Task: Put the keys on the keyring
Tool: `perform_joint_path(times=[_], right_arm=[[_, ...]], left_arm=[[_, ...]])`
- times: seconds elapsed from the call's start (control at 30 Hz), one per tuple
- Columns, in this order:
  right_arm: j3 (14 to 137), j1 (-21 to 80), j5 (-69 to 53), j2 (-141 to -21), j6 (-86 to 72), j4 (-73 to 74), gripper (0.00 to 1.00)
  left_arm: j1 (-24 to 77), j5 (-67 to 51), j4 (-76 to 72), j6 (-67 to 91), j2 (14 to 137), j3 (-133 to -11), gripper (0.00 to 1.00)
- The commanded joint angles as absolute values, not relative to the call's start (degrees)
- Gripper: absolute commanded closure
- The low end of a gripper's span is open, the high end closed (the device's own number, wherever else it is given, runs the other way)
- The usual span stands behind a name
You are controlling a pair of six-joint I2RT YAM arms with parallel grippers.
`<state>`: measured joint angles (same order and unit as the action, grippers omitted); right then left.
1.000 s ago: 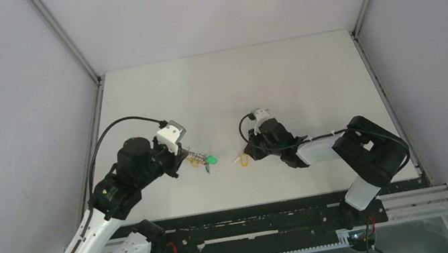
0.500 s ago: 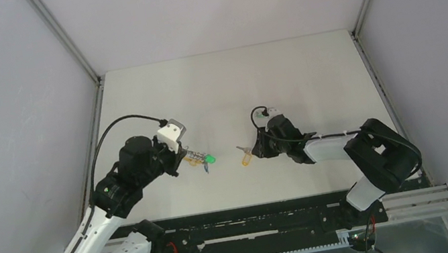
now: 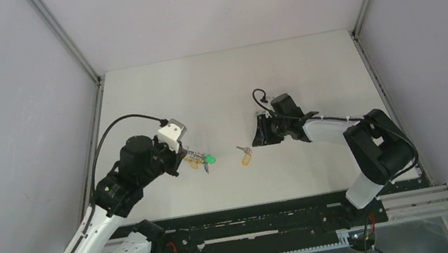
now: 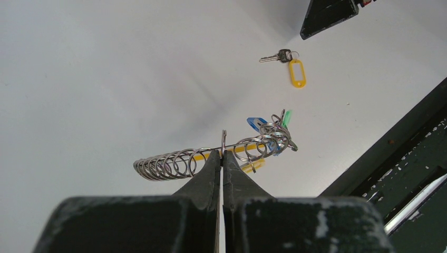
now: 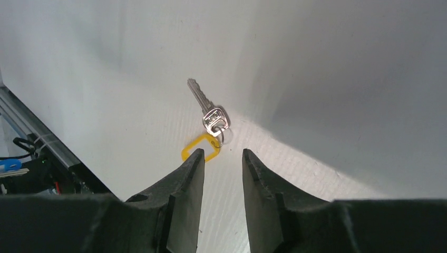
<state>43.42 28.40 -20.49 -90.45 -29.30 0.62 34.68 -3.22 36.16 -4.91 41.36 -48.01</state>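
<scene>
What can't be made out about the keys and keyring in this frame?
Top view: keys on the keyring are too small to count.
Left wrist: the left gripper covers the spot where it pinches the keyring.
Right wrist: the right gripper tip overlaps part of the yellow tag on the loose key.

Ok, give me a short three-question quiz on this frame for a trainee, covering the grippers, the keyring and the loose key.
1. True or false: the right gripper is holding the yellow-tagged key.
2. What does the left gripper clamp? A) the keyring B) a loose key C) nothing
3. Which tag colours hang on the keyring?
Key: 1 false, the key lies loose ahead of open jaws; 2 A; 3 blue, green and yellow.
</scene>
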Motion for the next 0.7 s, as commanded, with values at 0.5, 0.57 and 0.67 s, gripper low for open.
perform_joint_path(times=[0.5,0.57,0.67], right_arm=[[53.0,26.9,-34.1,-104.6,-27.9,4.7,0.7],[53.0,26.8,-34.3,-105.2,-28.1,4.4,0.71],[53.0,26.7,-34.3,-105.8,-28.1,4.0,0.74]], left_arm=[[34.2,-4.0,33.4,-4.3,40.9,-48.6,1.0],[34.2,-4.0,33.4,-4.3,40.9,-48.6,1.0],[34.2,-4.0,33.5,-4.3,40.8,-48.5,1.0]])
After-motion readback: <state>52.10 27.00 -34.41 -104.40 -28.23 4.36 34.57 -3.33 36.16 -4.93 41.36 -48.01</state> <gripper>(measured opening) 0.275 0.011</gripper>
